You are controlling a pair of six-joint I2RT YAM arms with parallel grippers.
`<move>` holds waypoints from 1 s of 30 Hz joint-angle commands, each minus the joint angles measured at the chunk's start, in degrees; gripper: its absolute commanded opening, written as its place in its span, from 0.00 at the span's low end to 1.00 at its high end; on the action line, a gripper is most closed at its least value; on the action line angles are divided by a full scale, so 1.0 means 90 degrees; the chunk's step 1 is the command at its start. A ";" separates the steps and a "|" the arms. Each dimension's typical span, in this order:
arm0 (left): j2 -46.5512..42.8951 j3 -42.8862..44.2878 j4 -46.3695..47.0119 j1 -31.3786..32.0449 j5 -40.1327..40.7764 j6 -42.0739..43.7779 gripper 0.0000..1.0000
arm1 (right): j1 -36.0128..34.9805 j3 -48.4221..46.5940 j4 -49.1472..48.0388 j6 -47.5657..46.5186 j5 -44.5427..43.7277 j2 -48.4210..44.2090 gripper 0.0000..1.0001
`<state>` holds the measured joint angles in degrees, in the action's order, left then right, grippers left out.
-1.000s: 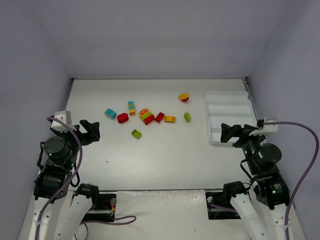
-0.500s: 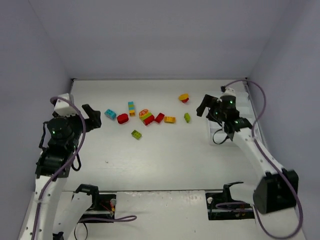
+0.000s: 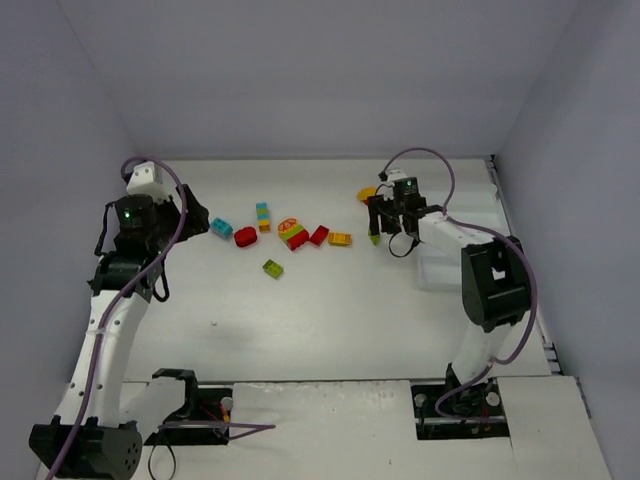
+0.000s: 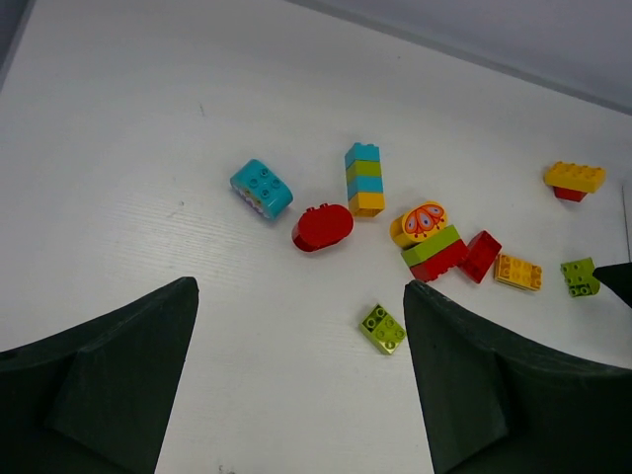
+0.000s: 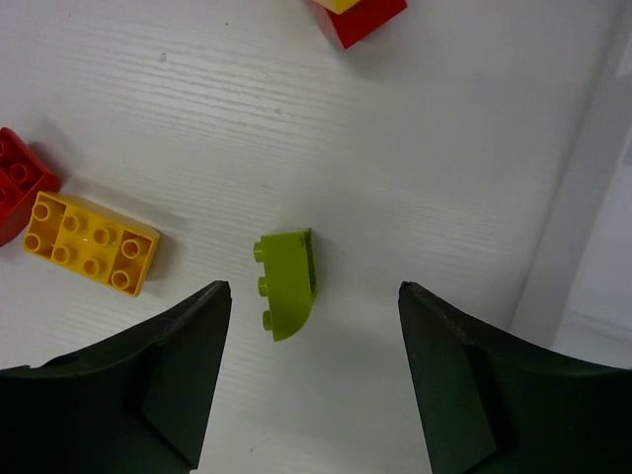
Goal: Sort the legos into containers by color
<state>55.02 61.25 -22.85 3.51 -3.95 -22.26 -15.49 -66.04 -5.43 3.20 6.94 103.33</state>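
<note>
**High View, Two Wrist Views**

The top external camera looks down from above the near edge on the whole table [image 3: 330, 300]. The left wrist camera slants across it from some way off. The right wrist camera looks straight down, close, on a lime green brick [image 5: 286, 281] that all three show.

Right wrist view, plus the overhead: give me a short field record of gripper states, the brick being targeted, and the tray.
right gripper: open, fingers either side of the lime green brick, not touching it
lime green brick: lying on the table, apart from the white tray
neighbours: yellow brick, red brick
left gripper: open, empty, high above the table
sorted: no brick seen in the tray's visible part
</note>
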 commanded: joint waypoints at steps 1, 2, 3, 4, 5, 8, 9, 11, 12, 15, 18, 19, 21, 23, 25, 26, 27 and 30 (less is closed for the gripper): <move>0.0077 0.0254 0.0245 -0.0146 -0.0177 -0.0251 0.78 | -0.0125 -0.0445 -0.0480 -0.0619 0.0341 0.0208 0.66; 0.0097 0.0245 0.0234 -0.0165 -0.0090 -0.0241 0.78 | -0.0183 -0.0542 -0.0490 -0.0658 0.0352 0.0286 0.67; 0.0087 0.0225 0.0225 -0.0165 -0.0031 -0.0232 0.78 | -0.0203 -0.0611 -0.0500 -0.0678 0.0342 0.0451 0.68; 0.0087 0.0216 0.0225 -0.0165 0.0008 -0.0222 0.78 | -0.0223 -0.0679 -0.0490 -0.0678 0.0323 0.0540 0.70; 0.0087 0.0206 0.0225 -0.0165 0.0038 -0.0212 0.78 | -0.0232 -0.0738 -0.0500 -0.0659 0.0255 0.0695 0.70; 0.0078 0.0196 0.0205 -0.0165 0.0038 -0.0212 0.78 | -0.0232 -0.0923 -0.0490 -0.0668 0.0148 0.0920 0.69; 0.0068 0.0196 0.0215 -0.0165 0.0019 -0.0212 0.78 | -0.0232 -0.0953 -0.0490 -0.0688 0.0108 0.0950 0.67; 0.0048 0.0186 0.0225 -0.0165 -0.0011 -0.0212 0.78 | -0.0242 -0.0934 -0.0490 -0.0698 0.0011 0.0970 0.54; 0.0048 0.0186 0.0225 -0.0165 -0.0021 -0.0212 0.78 | -0.0242 -0.0914 -0.0490 -0.0698 -0.0067 0.0961 0.48; 0.0048 0.0196 0.0225 -0.0165 -0.0060 -0.0212 0.78 | -0.0242 -0.0826 -0.0490 -0.0688 -0.0165 0.0892 0.21; 0.0048 0.0186 0.0225 -0.0165 -0.0099 -0.0222 0.78 | -0.0242 -0.0787 -0.0480 -0.0698 -0.0312 0.0746 0.00; 0.0048 0.0186 0.0225 -0.0165 -0.0108 -0.0232 0.78 | -0.0233 -0.0816 -0.0480 -0.0707 -0.0360 0.0688 0.00; 0.0048 0.0186 0.0225 -0.0165 -0.0118 -0.0232 0.78 | -0.0174 -0.0894 -0.0509 -0.0688 -0.0671 0.0483 0.00; 0.0058 0.0186 0.0225 -0.0165 -0.0138 -0.0232 0.78 | -0.0077 -0.1098 -0.0587 -0.0600 -0.1101 0.0327 0.00; 0.0058 0.0186 0.0225 -0.0165 -0.0206 -0.0232 0.78 | 0.0215 -0.1400 -0.0676 -0.0377 -0.1569 0.0335 0.00; 0.0039 0.0177 0.0244 -0.0165 -0.0206 -0.0232 0.78 | 0.0342 -0.1509 -0.0676 -0.0269 -0.1668 0.0374 0.00; 0.0038 0.0176 0.0244 -0.0165 -0.0226 -0.0241 0.78 | 0.0479 -0.1616 -0.0676 -0.0075 -0.1824 0.0404 0.00; -0.0020 0.0176 0.0244 -0.0165 -0.0226 -0.0241 0.78 | 0.0977 -0.1958 -0.0686 0.0376 -0.1826 0.0618 0.00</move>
<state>56.18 61.25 -23.70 2.28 -5.15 -23.70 -11.11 -79.40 -7.79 1.69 -3.88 111.85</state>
